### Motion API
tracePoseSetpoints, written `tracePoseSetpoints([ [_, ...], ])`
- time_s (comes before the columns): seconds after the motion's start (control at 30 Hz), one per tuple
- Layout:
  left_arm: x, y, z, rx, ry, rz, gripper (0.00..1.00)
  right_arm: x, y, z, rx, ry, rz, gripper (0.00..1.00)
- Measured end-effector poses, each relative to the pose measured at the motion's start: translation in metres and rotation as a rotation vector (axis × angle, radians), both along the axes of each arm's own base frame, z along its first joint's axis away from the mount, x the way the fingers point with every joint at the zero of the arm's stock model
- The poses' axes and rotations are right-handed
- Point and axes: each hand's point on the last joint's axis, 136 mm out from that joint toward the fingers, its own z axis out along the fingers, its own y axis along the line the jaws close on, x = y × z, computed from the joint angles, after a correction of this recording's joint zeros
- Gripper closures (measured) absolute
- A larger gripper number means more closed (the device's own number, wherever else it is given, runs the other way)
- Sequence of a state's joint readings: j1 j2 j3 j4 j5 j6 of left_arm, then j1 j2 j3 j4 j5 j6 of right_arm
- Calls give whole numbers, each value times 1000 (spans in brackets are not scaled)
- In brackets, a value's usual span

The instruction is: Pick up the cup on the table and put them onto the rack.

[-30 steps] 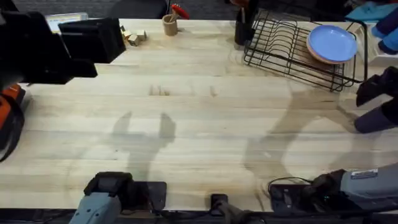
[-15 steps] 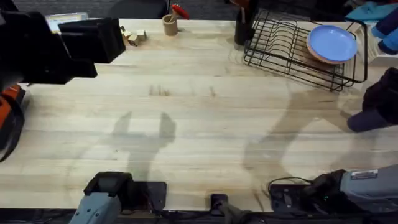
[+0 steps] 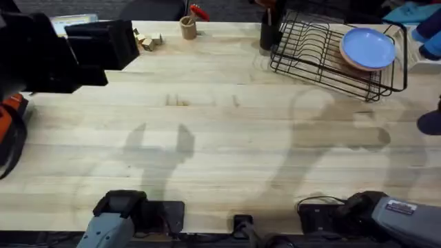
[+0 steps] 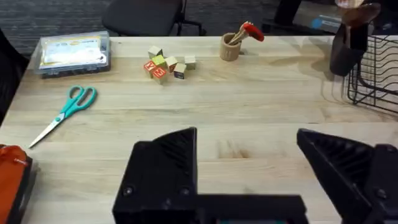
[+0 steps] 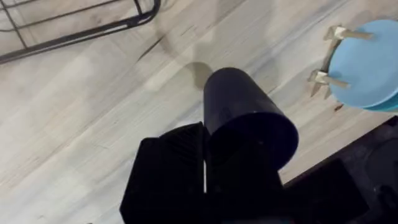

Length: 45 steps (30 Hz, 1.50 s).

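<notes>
A: What do you see past the table [image 4: 261, 106]?
B: Look at the far side. You see a dark grey floor [image 4: 56, 15] there. It looks like carpet.
A: Any furniture?
B: Yes. You can see a dark chair [image 4: 146, 14] close to the far edge. Its legs stand on that floor.
A: And the light?
B: It is bright. You can see soft grey shadows [image 3: 158, 148] lying on the wood.

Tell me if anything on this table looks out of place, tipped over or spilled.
Nothing looks spilled or damaged. The one thing off the table is the cup, held tilted in the right gripper just short of the rack, as the task needs. A blue plate lies leaning in the rack, and the scissors lie flat.
</notes>
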<state>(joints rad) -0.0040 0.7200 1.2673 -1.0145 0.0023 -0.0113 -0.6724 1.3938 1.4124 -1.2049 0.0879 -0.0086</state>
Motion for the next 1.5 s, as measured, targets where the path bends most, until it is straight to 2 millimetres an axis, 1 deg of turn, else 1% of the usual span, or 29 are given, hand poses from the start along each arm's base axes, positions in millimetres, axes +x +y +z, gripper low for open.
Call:
tracePoseSetpoints([
  [0.13,0,0,0,0,0,0,7,-1,3,14,-33,-46,3,971],
  [0.27,0,0,0,0,-1,0,8,8,6,21,-62,-86,30,971],
  [0.3,0,0,0,0,0,0,7,12,9,22,-66,-94,47,971],
  [0.33,0,0,0,0,0,0,7,24,17,24,-75,-112,92,971],
  [0.5,0,0,0,0,0,0,8,43,42,25,-75,-126,195,971],
  [0.53,0,0,0,0,-1,0,7,52,59,27,-72,-130,261,972],
  [0.57,0,0,0,0,-1,0,7,56,65,29,-72,-134,282,971],
  [0.67,0,0,0,0,-1,0,7,67,77,39,-74,-147,332,972],
  [0.83,0,0,0,0,0,0,8,92,92,59,-76,-169,392,972],
  [0.97,0,0,0,0,0,0,7,115,105,68,-70,-173,445,972],
  [1.1,0,0,0,0,-1,0,8,140,123,68,-62,-170,504,972],
  [1.33,0,0,0,0,-1,0,7,183,161,64,-66,-205,617,972],
  [1.4,0,0,0,0,0,0,8,193,172,59,-70,-209,657,972],
  [1.43,0,0,0,0,0,1,8,200,186,50,-73,-195,718,972],
  [1.5,0,0,0,0,-1,1,8,204,195,43,-74,-181,759,972],
])
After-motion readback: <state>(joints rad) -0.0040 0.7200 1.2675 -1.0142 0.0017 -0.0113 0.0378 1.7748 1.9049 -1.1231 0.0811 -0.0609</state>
